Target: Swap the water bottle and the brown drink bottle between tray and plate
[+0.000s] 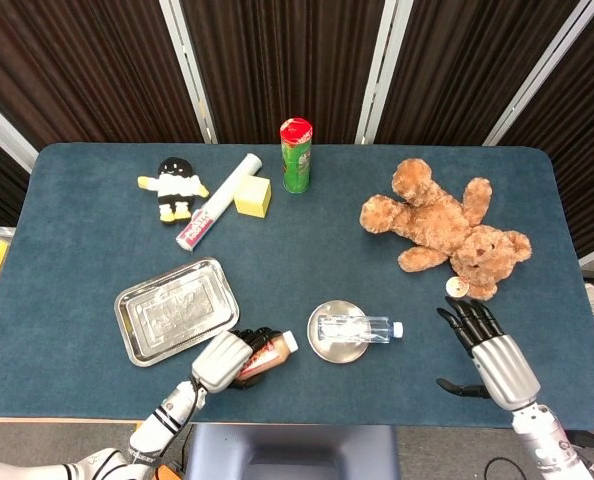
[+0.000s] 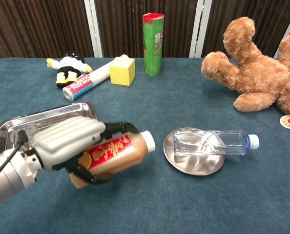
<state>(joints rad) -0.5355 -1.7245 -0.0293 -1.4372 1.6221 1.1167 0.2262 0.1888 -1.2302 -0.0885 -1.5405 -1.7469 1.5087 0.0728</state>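
My left hand grips the brown drink bottle, holding it lying sideways, white cap pointing right toward the plate. The steel tray sits just left of that hand with nothing on it. The clear water bottle lies on its side across the round metal plate, cap to the right. My right hand hovers open over the table's front right, right of the plate, holding nothing.
A brown teddy bear lies at the right, with a small round sticker by it. At the back stand a green can, a yellow block, a white tube and a black-and-white doll.
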